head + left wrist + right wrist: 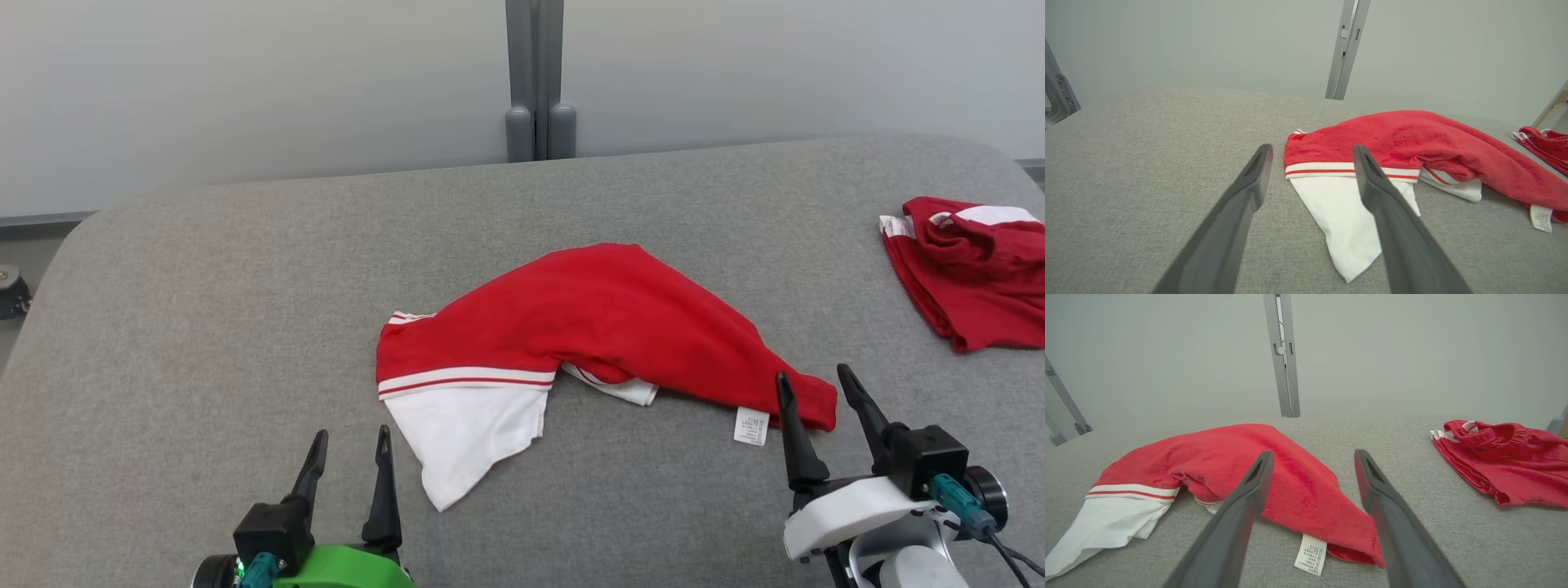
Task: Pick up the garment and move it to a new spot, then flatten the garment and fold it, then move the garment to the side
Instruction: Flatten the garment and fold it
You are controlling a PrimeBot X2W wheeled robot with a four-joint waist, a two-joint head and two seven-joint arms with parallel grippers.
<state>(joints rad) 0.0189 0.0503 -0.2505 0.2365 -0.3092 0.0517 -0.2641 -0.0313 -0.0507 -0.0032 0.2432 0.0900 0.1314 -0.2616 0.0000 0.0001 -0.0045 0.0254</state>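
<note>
A red garment (588,318) with a white panel and red-and-white stripes lies crumpled in the middle of the grey padded table (245,286). Its white care label (751,425) sticks out at the right end. My left gripper (351,445) is open at the lower left, just short of the white panel (1339,212). Open too, my right gripper (812,384) hovers at the garment's right tip, its fingertips on either side of the red corner (1359,543). Both hold nothing.
A second red garment (971,269) with white trim lies bunched at the table's far right edge, also in the right wrist view (1502,457). A grey post (535,82) stands against the pale wall behind the table. The table's left part is bare.
</note>
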